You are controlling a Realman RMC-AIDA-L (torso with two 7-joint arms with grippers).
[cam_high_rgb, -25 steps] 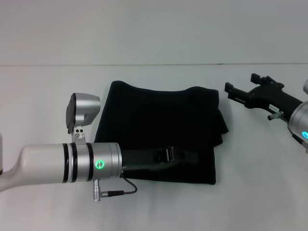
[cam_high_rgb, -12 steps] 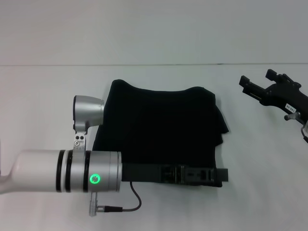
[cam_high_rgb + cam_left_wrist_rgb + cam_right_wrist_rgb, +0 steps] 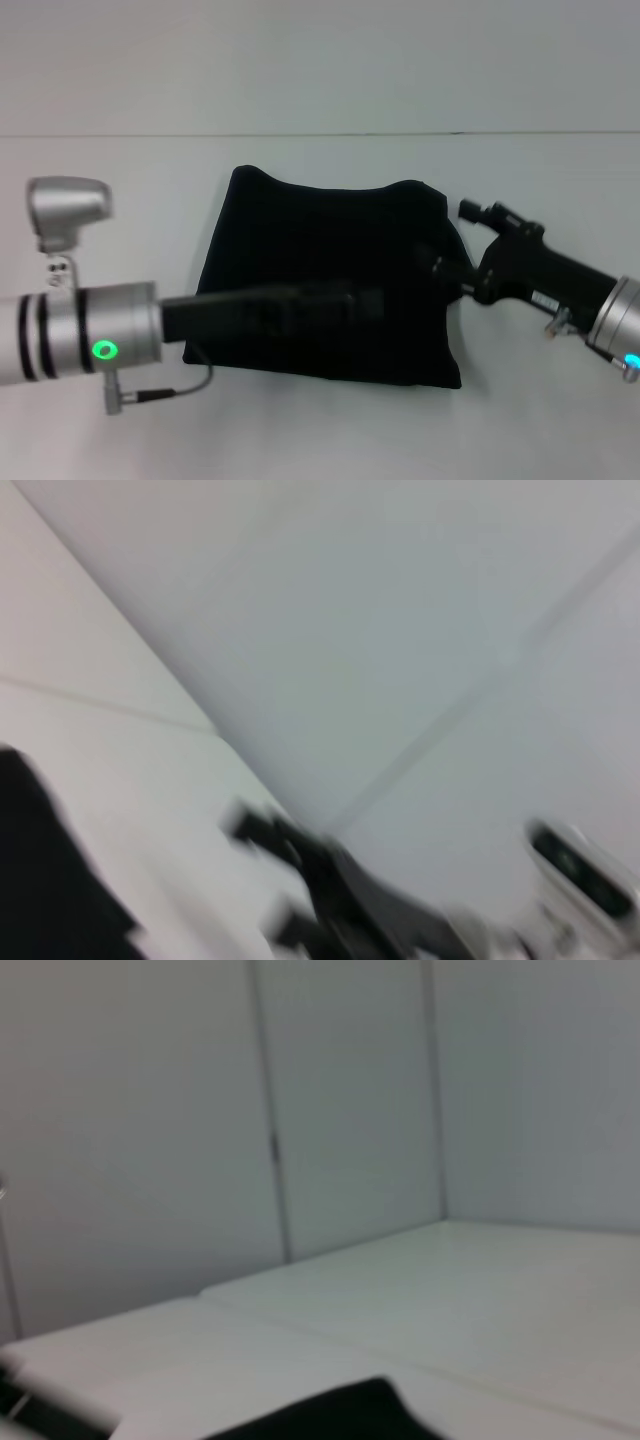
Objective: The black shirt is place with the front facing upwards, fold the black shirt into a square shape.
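The black shirt (image 3: 320,250) lies folded into a rough rectangle at the table's middle, with no lettering showing. My left gripper (image 3: 365,300) reaches in from the left, well above the shirt's front half, dark against the cloth. My right gripper (image 3: 447,236) comes in from the right and is open at the shirt's right edge, one finger over the cloth. The left wrist view shows a corner of the shirt (image 3: 40,890) and the right gripper (image 3: 330,890) beyond it. The right wrist view shows the shirt's edge (image 3: 340,1415).
The white table (image 3: 320,440) runs to a pale wall behind, met along a seam line (image 3: 320,134). The left arm's silver forearm (image 3: 80,335) and its cable (image 3: 170,385) lie over the table's front left. The right arm's silver wrist (image 3: 620,320) sits at the right edge.
My left gripper has swung from the shirt's front edge back over its middle. My right gripper has come in from the far right to the shirt's right edge.
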